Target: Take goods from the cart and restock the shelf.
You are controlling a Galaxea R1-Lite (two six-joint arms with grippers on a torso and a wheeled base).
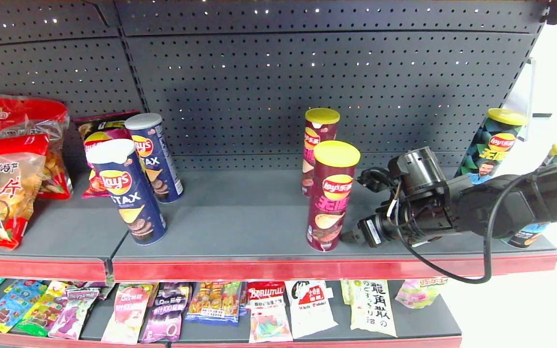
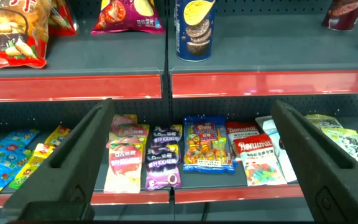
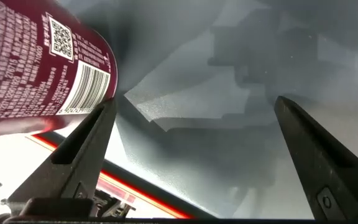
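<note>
Head view: maroon chip can (image 1: 332,195) stands upright at the front of the grey shelf (image 1: 240,217), centre-right of the frame, just behind the red edge strip (image 1: 278,268). It has a yellow lid, a round logo and a chip picture on the side. Second maroon can (image 1: 318,145), same look, is upright close behind it, nearer the pegboard back panel (image 1: 307,72). Right pincer (image 1: 351,236) comes in low from the right of the frame, tips by the base of the front can. Right wrist view shows its fingers (image 3: 86,149) spread wide, released, nothing between them. The can's lower side, with a barcode and a QR code among small print, sits just beside one finger at upper left of that frame; cannot tell if they touch. Left pincer (image 2: 191,155) in the left wrist view is also wide apart and empty, facing the lower shelf's row of snack packets (image 2: 207,146). Front blue can (image 1: 126,191) and rear blue can (image 1: 155,157), pale lids and logo labels, stand left of centre in the head view. Red snack bags (image 1: 3,188) with large characters are at far left. Teal can (image 1: 493,145) with a yellow lid is at upper right, behind the arm.
</note>
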